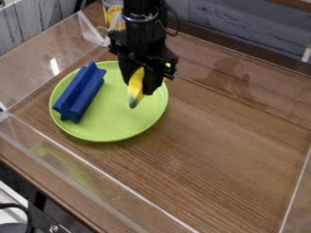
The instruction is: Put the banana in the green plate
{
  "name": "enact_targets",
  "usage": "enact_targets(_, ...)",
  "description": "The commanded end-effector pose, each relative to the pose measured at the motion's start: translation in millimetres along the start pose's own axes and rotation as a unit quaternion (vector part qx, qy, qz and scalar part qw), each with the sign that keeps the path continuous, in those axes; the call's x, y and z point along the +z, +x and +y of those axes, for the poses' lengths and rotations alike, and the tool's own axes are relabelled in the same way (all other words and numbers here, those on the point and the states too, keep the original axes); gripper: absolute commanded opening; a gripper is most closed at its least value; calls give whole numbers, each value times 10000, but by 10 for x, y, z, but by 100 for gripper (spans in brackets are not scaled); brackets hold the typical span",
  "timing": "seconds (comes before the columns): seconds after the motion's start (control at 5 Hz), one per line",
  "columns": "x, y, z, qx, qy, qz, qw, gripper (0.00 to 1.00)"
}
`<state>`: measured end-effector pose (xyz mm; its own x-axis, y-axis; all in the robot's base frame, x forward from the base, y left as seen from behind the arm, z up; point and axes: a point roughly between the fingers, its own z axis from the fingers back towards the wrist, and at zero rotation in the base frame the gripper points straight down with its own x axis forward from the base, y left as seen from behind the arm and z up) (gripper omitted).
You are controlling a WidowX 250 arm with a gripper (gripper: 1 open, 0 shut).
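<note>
The small yellow banana (135, 88) hangs nearly upright, its dark tip down, just above the middle of the round lime-green plate (115, 127). My black gripper (140, 80) points straight down over the plate and is shut on the banana's upper part. Whether the tip touches the plate I cannot tell.
A blue rectangular block (80, 91) lies on the plate's left side. A clear plastic wall (49, 150) rims the wooden table on the left and front. A yellow-labelled container (115, 13) stands behind the arm at the back.
</note>
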<state>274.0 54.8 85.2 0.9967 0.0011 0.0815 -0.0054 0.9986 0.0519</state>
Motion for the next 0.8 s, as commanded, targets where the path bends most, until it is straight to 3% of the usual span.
enact_targets(0.0,8,38,70,80,61,-151,9998,0)
enact_targets(0.6,-105,65,112,226,46,-171,9996,0)
